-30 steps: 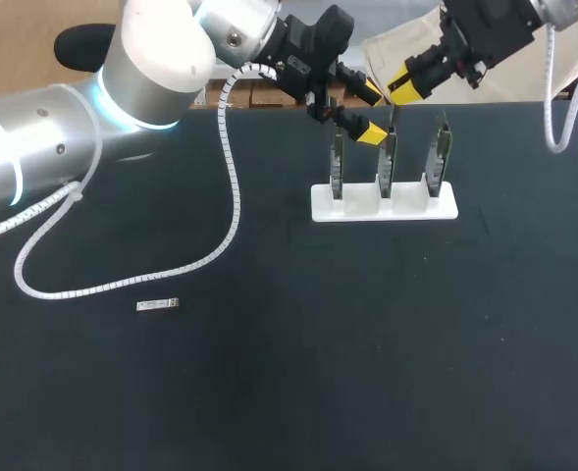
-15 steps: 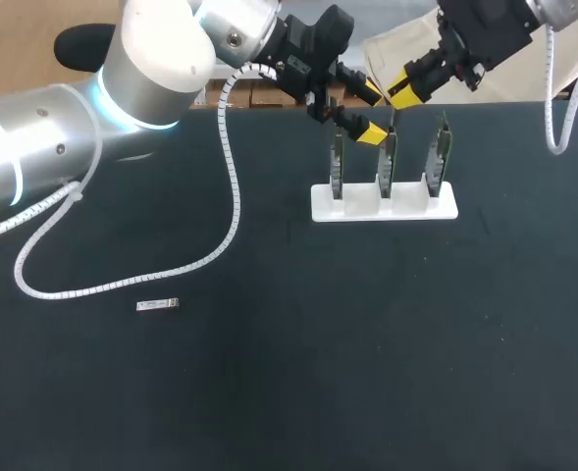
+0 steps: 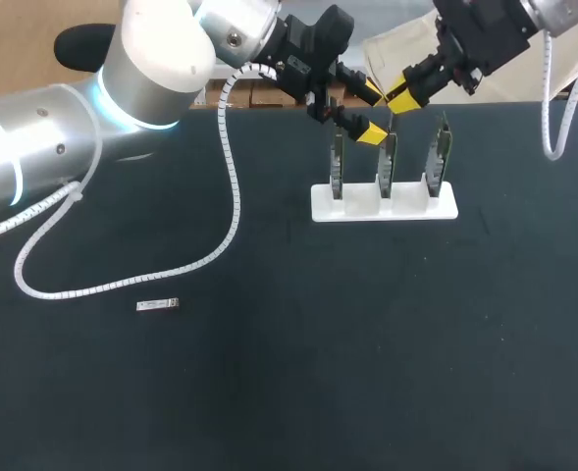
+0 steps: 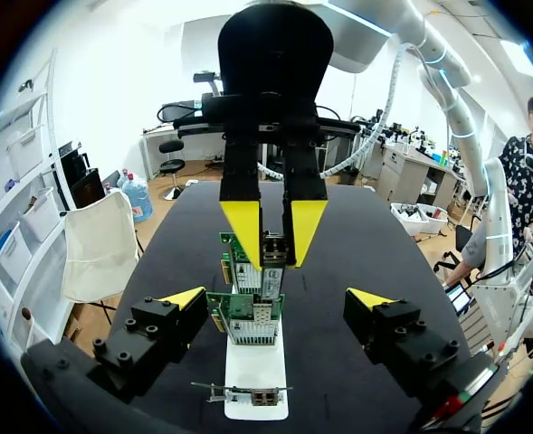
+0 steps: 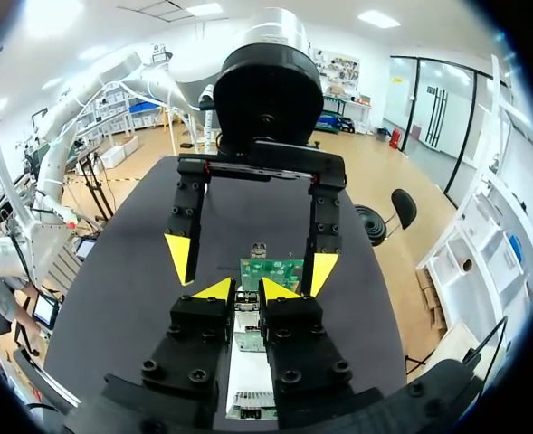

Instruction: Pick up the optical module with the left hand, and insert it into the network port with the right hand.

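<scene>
The right hand (image 3: 399,95) is pinched shut on the optical module (image 4: 272,258), its long axis upright, just above or perhaps already entering the network port (image 4: 266,289) directly beneath, while the left hand (image 3: 368,113) gapes empty just beside.

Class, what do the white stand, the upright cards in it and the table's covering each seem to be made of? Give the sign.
The stand: matte white plastic, probably; even colour, no shine. The cards: green circuit board, judging by the green faces and metal fittings. The table covering: dull black mat or cloth; which one cannot be told.
</scene>
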